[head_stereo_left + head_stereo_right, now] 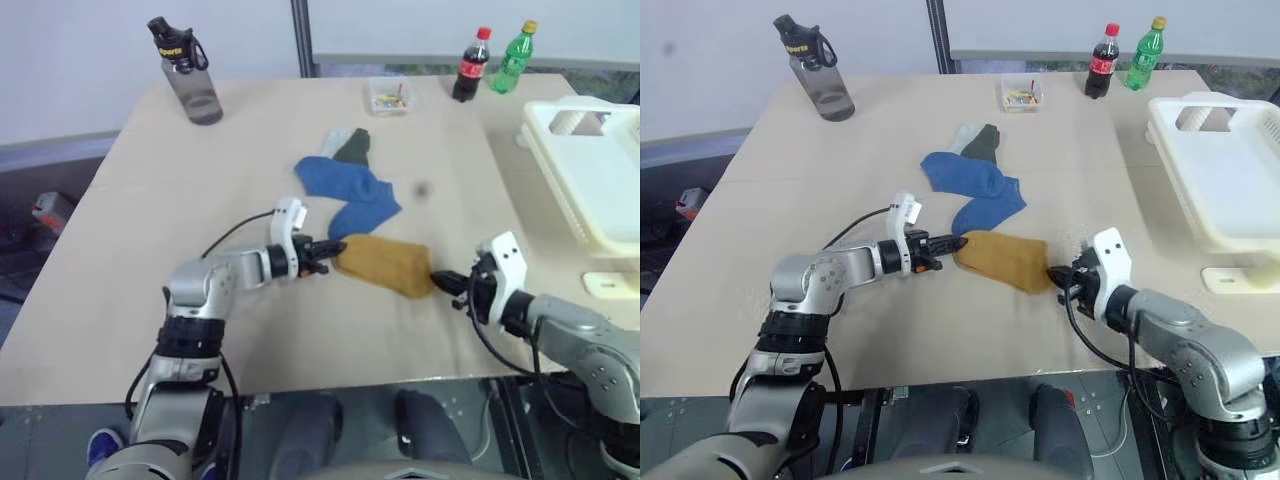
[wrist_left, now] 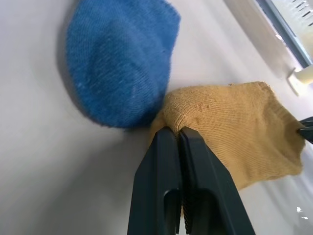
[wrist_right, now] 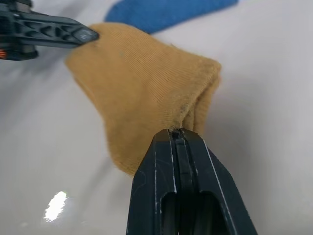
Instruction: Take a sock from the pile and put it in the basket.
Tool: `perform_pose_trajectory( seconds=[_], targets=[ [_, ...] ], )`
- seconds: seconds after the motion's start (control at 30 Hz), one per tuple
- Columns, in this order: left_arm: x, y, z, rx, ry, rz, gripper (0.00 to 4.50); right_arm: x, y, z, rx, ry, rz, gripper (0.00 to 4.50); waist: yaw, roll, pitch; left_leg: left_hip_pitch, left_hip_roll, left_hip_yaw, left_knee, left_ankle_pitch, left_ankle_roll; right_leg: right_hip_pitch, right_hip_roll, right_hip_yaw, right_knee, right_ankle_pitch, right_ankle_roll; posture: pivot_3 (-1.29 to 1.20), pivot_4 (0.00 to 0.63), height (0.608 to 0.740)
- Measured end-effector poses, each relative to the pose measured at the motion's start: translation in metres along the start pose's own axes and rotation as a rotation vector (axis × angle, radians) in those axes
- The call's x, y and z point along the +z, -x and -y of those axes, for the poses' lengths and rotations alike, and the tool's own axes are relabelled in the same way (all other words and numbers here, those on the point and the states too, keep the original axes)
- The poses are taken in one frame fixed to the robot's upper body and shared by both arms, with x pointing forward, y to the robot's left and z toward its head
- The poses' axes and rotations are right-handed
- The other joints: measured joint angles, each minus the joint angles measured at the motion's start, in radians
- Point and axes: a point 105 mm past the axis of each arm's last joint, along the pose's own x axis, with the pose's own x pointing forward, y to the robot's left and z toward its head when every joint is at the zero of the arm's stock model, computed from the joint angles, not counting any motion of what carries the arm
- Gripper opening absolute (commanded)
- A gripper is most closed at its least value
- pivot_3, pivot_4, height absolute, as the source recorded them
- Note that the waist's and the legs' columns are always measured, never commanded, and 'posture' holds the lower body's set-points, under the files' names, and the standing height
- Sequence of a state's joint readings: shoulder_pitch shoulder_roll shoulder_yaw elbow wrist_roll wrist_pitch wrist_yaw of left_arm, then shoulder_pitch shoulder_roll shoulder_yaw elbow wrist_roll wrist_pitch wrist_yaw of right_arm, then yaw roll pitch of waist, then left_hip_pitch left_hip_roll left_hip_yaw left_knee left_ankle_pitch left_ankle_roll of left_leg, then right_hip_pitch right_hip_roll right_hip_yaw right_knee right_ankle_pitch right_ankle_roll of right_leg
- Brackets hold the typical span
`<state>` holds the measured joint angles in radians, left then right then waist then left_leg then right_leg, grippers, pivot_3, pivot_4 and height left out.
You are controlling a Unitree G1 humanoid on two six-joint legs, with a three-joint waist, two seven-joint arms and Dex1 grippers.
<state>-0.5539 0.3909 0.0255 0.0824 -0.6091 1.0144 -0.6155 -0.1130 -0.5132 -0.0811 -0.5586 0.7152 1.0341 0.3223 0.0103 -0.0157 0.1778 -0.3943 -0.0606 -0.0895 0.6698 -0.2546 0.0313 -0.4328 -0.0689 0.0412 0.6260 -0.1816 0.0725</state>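
A mustard-yellow sock (image 1: 385, 265) lies stretched on the table's near middle, apart from the pile. My left gripper (image 1: 335, 250) is shut on its left end, where the fabric bunches at the tips (image 2: 177, 131). My right gripper (image 1: 437, 280) is shut on the sock's right end (image 3: 177, 131). The pile (image 1: 345, 180) sits just behind: two blue socks overlapping, with a dark green one (image 1: 353, 148) and a pale grey one at the back. One blue sock (image 2: 117, 58) touches the mustard sock (image 2: 234, 122). The white slotted basket (image 1: 590, 180) stands at the table's right edge.
A grey water bottle (image 1: 187, 72) stands at the back left. A small clear tub (image 1: 389, 96), a cola bottle (image 1: 471, 65) and a green bottle (image 1: 514, 57) line the back edge. A small white piece (image 1: 610, 284) lies in front of the basket.
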Motion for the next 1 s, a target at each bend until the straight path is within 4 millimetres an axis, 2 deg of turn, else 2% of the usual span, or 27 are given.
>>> perform_pose_trajectory(
  seconds=[0.07,0.17,0.3,0.33,0.37,0.43,0.5,0.57,0.63,0.73,0.8,0.87,1.0],
  targets=[
    [0.001,0.002,-0.001,0.005,-0.001,0.011,1.54,0.0,-0.001,0.001,-0.001,0.002,0.005,0.0,0.0,0.0,0.0,0.0,0.0,0.0,0.0,0.0,0.0,0.0,0.0,0.0,0.0,0.0,0.0,0.0,0.15,0.74],
    [-0.001,0.007,-0.002,0.015,-0.01,0.016,1.54,0.0,-0.001,0.002,-0.009,0.007,0.008,0.0,-0.005,0.0,0.0,0.0,0.0,0.0,0.0,-0.001,0.001,0.0,0.0,0.0,0.0,0.0,0.0,0.0,0.15,0.74],
    [0.0,0.025,-0.009,0.037,-0.023,0.023,1.54,-0.005,0.003,0.008,-0.032,0.031,-0.014,0.0,-0.012,0.0,0.0,0.0,0.0,0.0,0.0,-0.002,0.004,0.0,0.0,0.0,0.0,0.0,0.0,0.0,0.15,0.74],
    [0.002,0.03,-0.011,0.04,-0.025,0.027,1.58,-0.004,0.006,0.01,-0.039,0.043,-0.016,0.58,-0.012,0.0,0.0,0.0,0.0,0.0,0.0,-0.002,0.004,0.0,0.0,0.0,0.0,0.0,0.0,0.0,0.15,0.74],
    [0.004,0.033,-0.012,0.044,-0.026,0.031,1.58,-0.004,0.008,0.01,-0.04,0.051,-0.014,0.77,-0.012,0.0,0.0,0.0,0.0,0.0,0.0,-0.002,0.004,0.0,0.0,0.0,0.0,0.0,0.0,0.0,0.15,0.74],
    [0.007,0.039,-0.014,0.042,-0.017,0.043,1.58,0.003,0.016,0.007,-0.037,0.105,0.004,1.67,-0.012,0.0,0.0,0.0,0.0,0.0,0.0,-0.002,0.004,0.0,0.0,0.0,0.0,0.0,0.0,0.0,0.15,0.74],
    [0.006,0.04,-0.013,0.028,-0.006,0.034,1.58,0.011,0.021,0.004,-0.027,0.14,0.038,1.67,-0.014,0.0,0.0,0.0,0.0,0.0,0.0,-0.002,0.004,0.0,0.0,0.0,0.0,0.0,0.0,0.0,0.15,0.74],
    [0.003,0.042,-0.013,0.024,-0.001,0.023,1.58,0.018,0.024,-0.001,-0.008,0.166,0.066,1.16,-0.017,0.0,0.0,0.0,0.0,0.0,0.0,-0.002,0.004,0.0,0.0,0.0,0.0,0.0,0.0,0.0,0.15,0.74],
    [0.0,0.042,-0.013,0.019,-0.002,0.007,1.58,0.022,0.026,-0.007,0.026,0.2,0.078,0.21,-0.021,0.0,0.0,0.0,0.0,0.0,0.0,-0.002,0.004,0.0,0.0,0.0,0.0,0.0,0.0,0.0,0.15,0.74],
    [-0.005,0.037,-0.01,0.017,-0.054,-0.031,1.58,0.029,0.025,-0.012,0.057,0.258,0.102,0.1,-0.021,0.0,0.0,0.0,0.0,0.0,0.0,-0.002,0.004,0.0,0.0,0.0,0.0,0.0,0.0,0.0,0.15,0.74],
    [-0.008,0.033,-0.009,0.014,-0.072,-0.048,1.58,0.035,0.009,-0.016,0.086,0.293,0.12,0.1,-0.027,0.0,0.0,0.002,0.001,0.001,0.0,-0.002,0.004,0.0,0.0,0.001,0.0,0.0,0.0,0.0,0.15,0.74],
    [-0.01,0.026,-0.003,-0.013,-0.087,-0.059,1.58,0.035,-0.015,-0.015,0.096,0.317,0.113,0.1,-0.027,0.0,0.0,0.002,0.001,0.001,0.0,-0.002,0.004,0.001,0.0,0.001,0.001,0.0,0.0,0.0,0.15,0.74],
    [-0.011,0.02,-0.003,-0.027,-0.064,-0.064,1.58,0.009,-0.046,-0.004,0.096,0.337,0.01,0.1,-0.02,0.0,0.0,0.001,0.0,0.0,0.0,0.0,0.0,0.0,0.0,0.0,0.001,0.0,0.0,0.0,0.15,0.74]
  ],
)
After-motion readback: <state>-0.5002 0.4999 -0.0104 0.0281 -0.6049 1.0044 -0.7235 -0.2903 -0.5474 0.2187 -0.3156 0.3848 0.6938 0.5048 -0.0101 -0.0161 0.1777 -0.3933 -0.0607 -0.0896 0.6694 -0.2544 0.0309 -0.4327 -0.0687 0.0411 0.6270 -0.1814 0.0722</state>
